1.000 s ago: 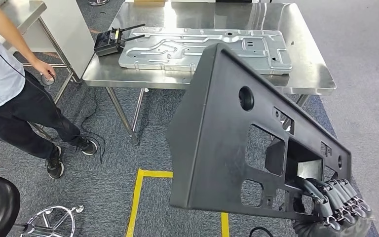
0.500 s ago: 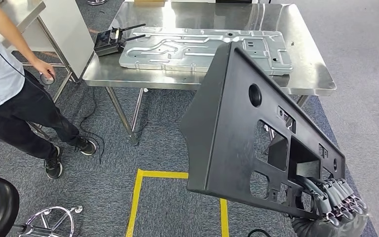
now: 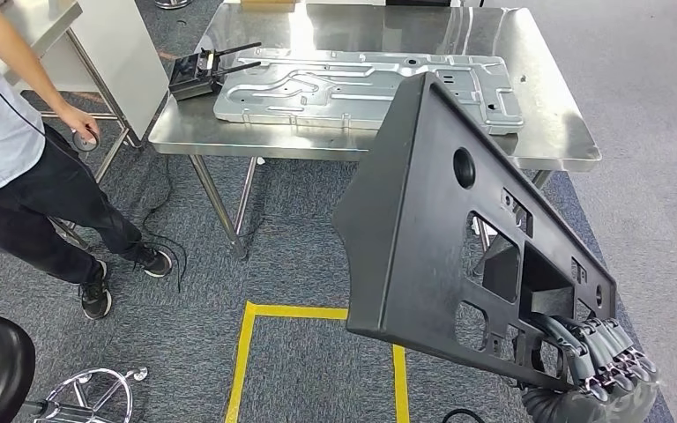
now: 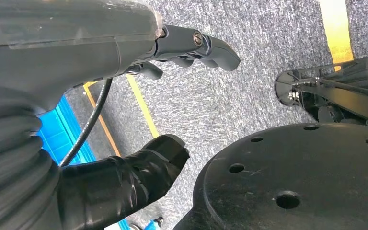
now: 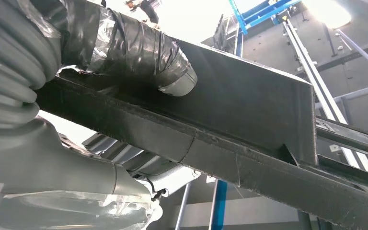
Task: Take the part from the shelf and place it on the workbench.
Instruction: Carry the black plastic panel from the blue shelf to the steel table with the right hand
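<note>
Workbench: steel-topped table, standing ahead of the robot across grey carpet; its far edge was just inside the frame.

Metal panel: large pressed sheet lying flat on the workbench, covering much of the middle; bare steel remained toward the right edge.

Part: large black moulded panel with cut-outs, held in the air, tilted, its upper corner overlapping the bench's near edge in the head view. It was not yet on the workbench.

Person: stood at left beside a second table, face out of frame.

Right hand: fingers hooked through a lower opening of the part, clamped on its rim; the thumb pressed the other face.

Left hand: hung over the carpet, fingers apart, holding nothing.

Black device: small, with antennas, at the bench's left corner.

Handling, as judged: carry the part level over the bare right side, clear of the metal panel, and lower it flat before loosening. The part hid the bench's near right edge, so clearance there could not be read.
</note>
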Motion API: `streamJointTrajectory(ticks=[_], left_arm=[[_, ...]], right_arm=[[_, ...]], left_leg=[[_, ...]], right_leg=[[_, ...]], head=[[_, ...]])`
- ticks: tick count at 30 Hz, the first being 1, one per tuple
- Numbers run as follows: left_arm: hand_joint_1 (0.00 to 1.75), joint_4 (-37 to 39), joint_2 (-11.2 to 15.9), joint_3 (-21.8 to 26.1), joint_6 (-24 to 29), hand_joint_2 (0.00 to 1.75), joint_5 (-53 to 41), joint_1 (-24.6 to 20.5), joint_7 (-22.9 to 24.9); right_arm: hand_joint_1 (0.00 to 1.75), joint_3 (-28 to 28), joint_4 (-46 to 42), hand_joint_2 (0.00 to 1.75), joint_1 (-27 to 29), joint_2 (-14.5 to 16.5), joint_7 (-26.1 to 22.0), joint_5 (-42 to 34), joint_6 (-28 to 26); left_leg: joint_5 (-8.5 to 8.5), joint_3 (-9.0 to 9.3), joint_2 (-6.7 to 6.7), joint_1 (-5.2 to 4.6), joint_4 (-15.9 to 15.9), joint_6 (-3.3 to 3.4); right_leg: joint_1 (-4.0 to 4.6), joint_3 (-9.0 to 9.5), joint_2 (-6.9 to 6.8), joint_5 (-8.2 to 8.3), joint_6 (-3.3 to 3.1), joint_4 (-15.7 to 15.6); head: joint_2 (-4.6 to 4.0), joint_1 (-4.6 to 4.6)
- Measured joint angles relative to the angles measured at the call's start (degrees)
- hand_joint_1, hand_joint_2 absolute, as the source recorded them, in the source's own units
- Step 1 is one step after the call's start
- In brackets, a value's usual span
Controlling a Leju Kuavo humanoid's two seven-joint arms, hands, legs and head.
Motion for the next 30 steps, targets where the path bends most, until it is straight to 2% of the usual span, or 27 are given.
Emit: streamJointTrajectory(ticks=[6, 8, 10, 12, 13, 14, 15, 17, 18, 19, 22, 24, 25, 27, 28, 29, 30], left_arm=[[0.00, -0.47, -0.05, 0.29, -0.09, 1.75, -0.14, 0.02, -0.01], [0.00, -0.57, -0.20, 0.30, -0.10, 1.75, -0.14, 0.02, -0.02], [0.00, -0.60, -0.39, 0.31, -0.12, 1.75, -0.14, 0.06, -0.02], [0.00, -0.62, -0.43, 0.33, -0.12, 1.75, -0.14, 0.14, -0.02], [0.00, -0.63, -0.44, 0.34, -0.13, 1.75, -0.14, 0.17, -0.02], [0.00, -0.63, -0.45, 0.35, -0.12, 1.75, -0.14, 0.22, -0.02], [0.00, -0.64, -0.48, 0.36, -0.13, 1.75, -0.14, 0.26, -0.02], [0.00, -0.66, -0.56, 0.37, -0.13, 1.75, -0.14, 0.30, -0.02], [0.00, -0.70, -0.59, 0.37, -0.13, 1.75, -0.14, 0.29, -0.02], [0.00, -0.75, -0.59, 0.37, -0.13, 1.75, -0.14, 0.28, -0.02], [0.00, -0.85, -0.62, 0.38, -0.12, 1.75, -0.15, 0.29, -0.02], [0.00, -0.86, -0.64, 0.40, -0.12, 1.75, -0.17, 0.28, -0.02], [0.00, -0.87, -0.64, 0.41, -0.12, 1.75, -0.19, 0.25, -0.02], [0.00, -0.92, -0.64, 0.43, -0.12, 1.75, -0.21, 0.19, -0.02], [0.00, -0.95, -0.64, 0.45, -0.12, 1.75, -0.21, 0.18, -0.03], [0.00, -0.98, -0.64, 0.49, -0.12, 1.75, -0.21, 0.18, -0.03], [0.00, -1.01, -0.64, 0.55, -0.12, 1.75, -0.21, 0.20, -0.04]], right_arm=[[1.75, -0.02, 0.00, 1.75, 0.00, 0.22, 0.00, -0.02, 0.00], [1.75, -0.02, -0.01, 1.75, -0.01, 0.31, 0.00, -0.02, 0.00], [1.75, -0.02, -0.02, 1.75, -0.07, 0.35, 0.00, -0.04, 0.00], [1.75, -0.04, 0.02, 1.75, -0.07, 0.36, 0.00, -0.07, 0.00], [1.75, -0.05, 0.04, 1.75, -0.03, 0.36, 0.00, -0.07, 0.00], [1.75, -0.07, 0.07, 1.75, -0.01, 0.36, 0.00, -0.07, 0.00], [1.75, -0.07, 0.08, 1.75, -0.01, 0.36, 0.00, -0.07, 0.00], [1.75, -0.08, 0.09, 1.75, -0.05, 0.36, 0.00, -0.07, 0.00], [1.75, -0.08, 0.11, 1.75, -0.06, 0.36, 0.00, -0.07, 0.00], [1.75, -0.09, 0.14, 1.75, -0.06, 0.37, 0.00, -0.07, 0.00], [1.75, -0.17, 0.20, 1.75, -0.07, 0.46, 0.00, -0.06, 0.00], [1.75, -0.19, 0.20, 1.75, -0.08, 0.54, 0.00, -0.04, 0.00], [1.75, -0.19, 0.20, 1.75, -0.08, 0.56, 0.00, -0.04, 0.00], [1.75, -0.19, 0.20, 1.75, -0.05, 0.60, 0.00, -0.04, 0.00], [1.75, -0.19, 0.20, 1.75, -0.05, 0.60, 0.00, -0.04, 0.00], [1.75, -0.19, 0.20, 1.75, -0.04, 0.60, 0.00, -0.04, 0.00], [1.75, -0.19, 0.20, 1.75, -0.04, 0.60, 0.00, -0.04, 0.00]], left_leg=[[-0.25, -0.20, 0.07, -0.37, 0.43, 0.89], [0.35, 0.30, 0.26, 0.06, -0.65, 1.25], [0.93, 0.79, 0.60, 0.50, -1.67, 1.60], [0.95, 0.75, 0.89, 0.46, -1.73, 1.71], [0.90, 0.70, 0.97, 0.49, -1.66, 1.65], [0.80, 0.68, 1.02, 0.55, -1.52, 1.53], [0.64, 0.68, 1.02, 0.66, -1.29, 1.32], [0.06, 0.60, 0.89, 0.98, -0.47, 0.62], [-0.35, 0.39, 0.79, 0.97, 0.18, 0.15], [-0.70, 0.16, 0.70, 0.93, 0.64, -0.31], [-1.18, -0.12, 0.53, 0.88, 1.02, -1.35], [-2.26, -0.66, 1.45, 1.03, 2.64, -1.81], [-3.63, -1.71, 2.11, 1.06, 4.96, -1.99], [-7.32, -5.45, 3.10, 1.05, 12.51, -2.22], [-8.50, -7.30, 3.24, 1.05, 15.97, -2.21], [-8.57, -8.40, 3.31, 1.04, 17.80, -2.09], [-7.46, -8.41, 3.34, 1.00, 17.36, -1.85]], right_leg=[[-0.22, 0.04, 0.05, 0.15, 0.65, -0.22], [-0.09, -0.01, -0.20, -0.24, 0.96, 0.25], [-0.03, -1.61, -0.67, -2.69, 1.29, 3.91], [-0.30, -5.16, -0.91, -6.44, 1.68, 11.17], [-0.52, -6.63, -0.94, -7.42, 1.93, 14.16], [-0.76, -7.25, -0.97, -7.31, 2.18, 15.40], [-1.01, -6.65, -1.01, -6.01, 2.43, 14.18], [-1.50, -3.02, -0.95, -2.38, 2.87, 7.08], [-1.55, -1.43, -0.75, -1.23, 2.84, 3.80], [-1.51, -0.53, -0.58, -0.81, 2.55, 1.95], [-1.22, -0.58, -0.48, -1.05, 1.00, 1.79], [-1.27, -0.59, -0.82, -1.02, 0.17, 1.71], [-1.28, -0.57, -1.08, -1.02, -0.16, 1.66], [-1.02, -0.55, -1.63, -1.16, -0.58, 1.67], [-0.85, -0.51, -1.88, -1.24, -0.69, 1.68], [-0.68, -0.41, -2.07, -1.35, -0.78, 1.69], [-0.51, -0.23, -2.21, -1.49, -0.83, 1.69]], head=[[0.00, -0.01], [0.00, 0.02], [0.00, 0.06], [0.00, 0.07], [0.00, 0.06], [0.00, 0.05], [0.00, 0.06], [0.00, 0.08], [0.00, 0.08], [0.00, 0.04], [0.00, -0.05], [0.00, -0.06], [0.00, -0.07], [0.00, -0.09], [0.00, -0.08], [0.00, -0.09], [0.00, -0.09]])
